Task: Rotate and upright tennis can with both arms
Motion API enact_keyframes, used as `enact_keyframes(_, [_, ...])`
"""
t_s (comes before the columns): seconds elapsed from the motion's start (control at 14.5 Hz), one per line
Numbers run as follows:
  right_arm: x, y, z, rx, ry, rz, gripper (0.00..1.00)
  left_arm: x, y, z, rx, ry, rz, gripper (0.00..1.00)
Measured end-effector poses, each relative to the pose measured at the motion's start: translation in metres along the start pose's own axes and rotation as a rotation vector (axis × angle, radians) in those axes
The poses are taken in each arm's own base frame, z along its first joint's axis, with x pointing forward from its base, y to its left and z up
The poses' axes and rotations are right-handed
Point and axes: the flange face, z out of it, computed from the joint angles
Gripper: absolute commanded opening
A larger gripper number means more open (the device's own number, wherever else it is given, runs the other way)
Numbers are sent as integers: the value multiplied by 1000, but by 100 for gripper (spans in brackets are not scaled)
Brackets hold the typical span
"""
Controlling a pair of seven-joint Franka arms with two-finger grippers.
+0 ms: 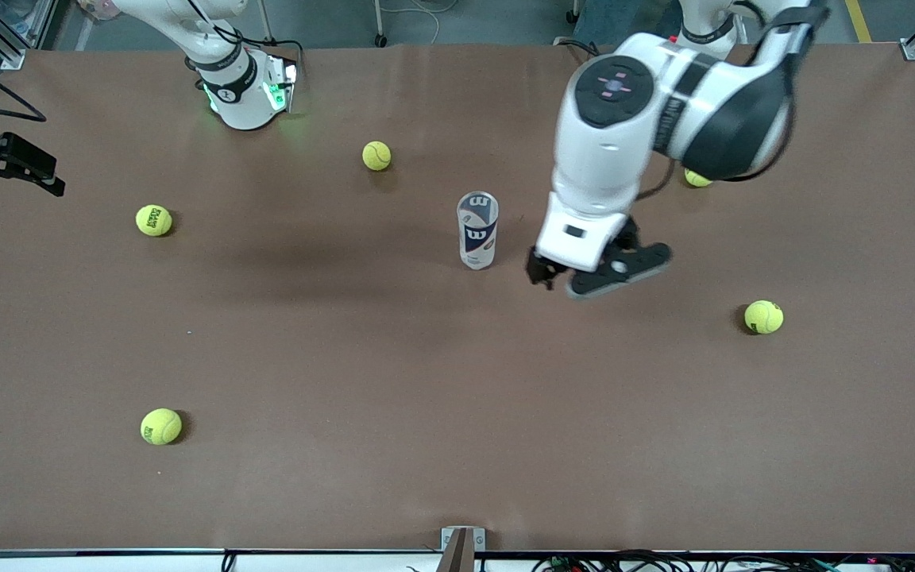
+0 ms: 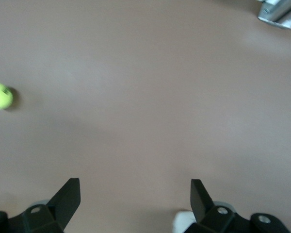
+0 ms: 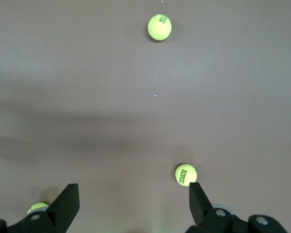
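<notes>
Tennis can (image 1: 477, 230) upright mid-table, looks empty, nothing touching it. Left gripper (image 1: 584, 274) over bare table just beside can, fingers (image 2: 65, 201) spread wide, holding nothing. Right gripper (image 3: 131, 206) waits at right arm's end, spread, empty

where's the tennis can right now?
In the front view the tennis can stands upright near the table's middle, untouched. The open left gripper hangs beside it, toward the left arm's end.
</notes>
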Motion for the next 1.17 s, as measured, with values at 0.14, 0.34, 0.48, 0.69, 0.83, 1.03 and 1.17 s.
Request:
enact_keyframes(0.14, [-1, 0, 1, 2, -6, 0, 100, 30, -40, -13, -1, 1, 27, 100])
enact_keyframes(0.34, [-1, 0, 1, 4, -11, 0, 100, 71, -110, -31, -10, -11, 97, 100])
enact_keyframes(0.48, [-1, 0, 2, 4, -14, 0, 100, 93, -158, -40, -32, -22, 131, 100])
enact_keyframes(0.69, [-2, 0, 2, 5, -16, 0, 100, 114, -220, -47, -53, -56, 201, 100])
enact_keyframes(0.83, [-2, 0, 2, 5, -16, 0, 100, 123, -249, -48, -56, -64, 251, 100])
enact_keyframes(1.03, [-2, 0, 2, 5, -16, 0, 100, 128, -274, -44, -47, -95, 322, 100])
enact_keyframes(1.17, [-2, 0, 2, 5, -17, 0, 100, 130, -282, -47, -46, -94, 324, 100])
